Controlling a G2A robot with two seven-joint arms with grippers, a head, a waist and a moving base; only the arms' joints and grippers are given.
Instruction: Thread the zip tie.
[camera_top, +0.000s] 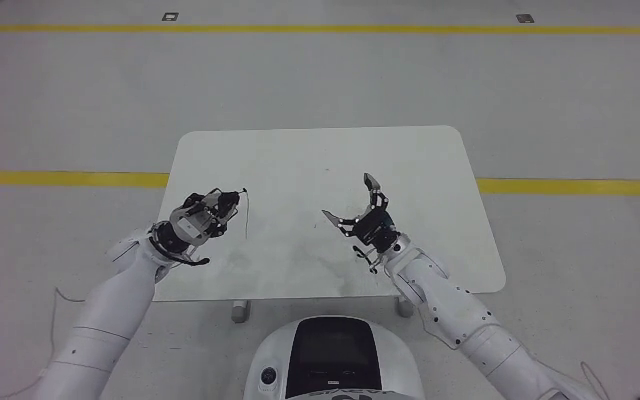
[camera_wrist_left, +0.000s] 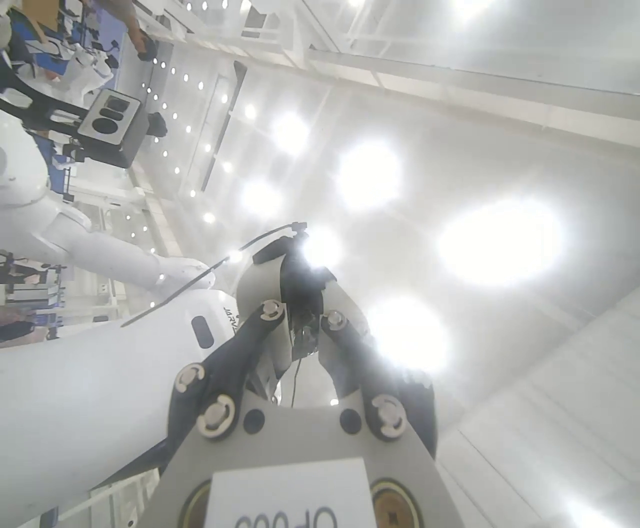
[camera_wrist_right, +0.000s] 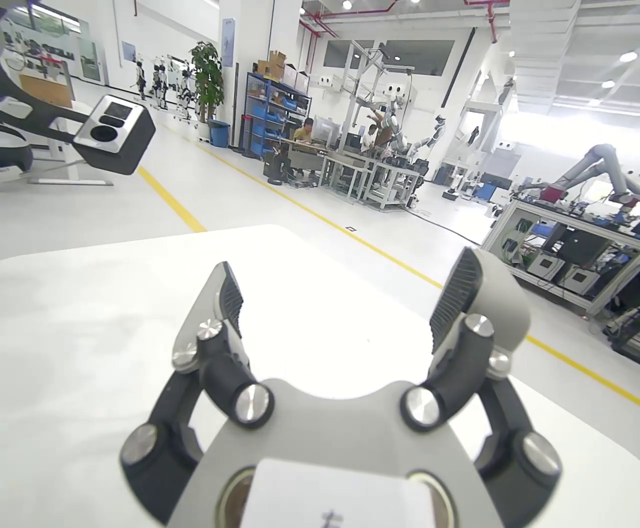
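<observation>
Left gripper (camera_top: 230, 198), centre-left of top view, is clamped on zip tie (camera_top: 246, 215) near its head. The strap's long axis points toward the frame bottom. Right gripper (camera_top: 347, 196) sits well apart at centre-right, fingers spread.

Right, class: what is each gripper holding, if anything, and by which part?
The left gripper pinches the zip tie near its head end; the right gripper is open, holding nothing.

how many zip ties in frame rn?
1. The zip tie is pinched in the left hand, over the table's left side, with its tail sticking out free. The right hand is open and holds nothing. Another thin tie could go unseen.
</observation>
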